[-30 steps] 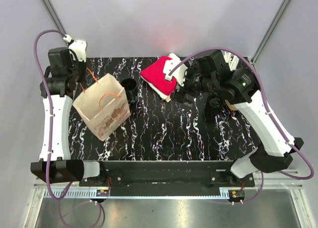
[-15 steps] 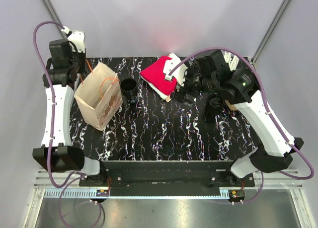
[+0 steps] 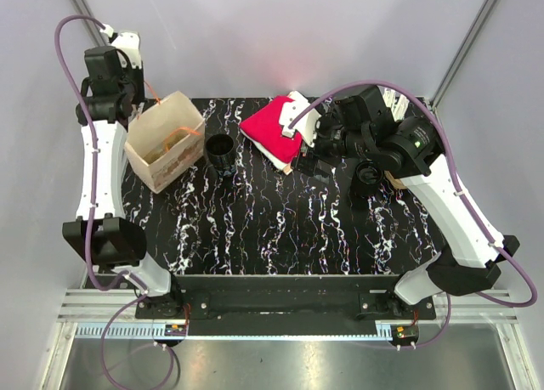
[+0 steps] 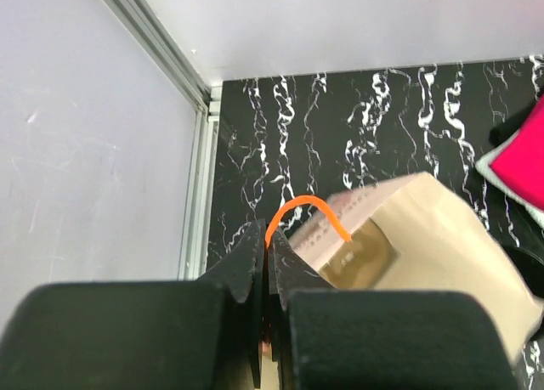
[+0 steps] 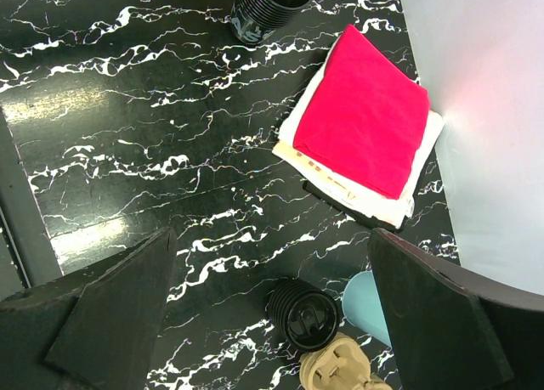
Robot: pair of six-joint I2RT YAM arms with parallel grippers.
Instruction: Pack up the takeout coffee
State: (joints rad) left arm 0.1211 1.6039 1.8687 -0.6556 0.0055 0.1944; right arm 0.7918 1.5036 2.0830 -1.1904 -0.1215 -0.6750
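Note:
A brown paper bag [image 3: 164,139] with orange handles stands open at the back left. My left gripper [image 4: 268,235] is shut on one orange handle [image 4: 308,206] and holds it up above the bag [image 4: 425,237]; it also shows in the top view [image 3: 138,93]. An open black ridged cup [image 3: 220,150] stands just right of the bag. A black lidded coffee cup [image 5: 303,316] stands on the table [image 5: 127,110] below my right gripper [image 5: 272,237]. That gripper is wide open, empty and above the table, and also shows in the top view [image 3: 321,162].
A red napkin on a white and black stack [image 3: 274,127] lies at the back centre. A beige piece [image 5: 344,369] and a light blue object [image 5: 374,309] sit right beside the lidded cup. The open cup also shows in the right wrist view [image 5: 270,3].
My left gripper has pulled the bag by its handle toward the back left corner, away from the table's middle. The right arm has not moved.

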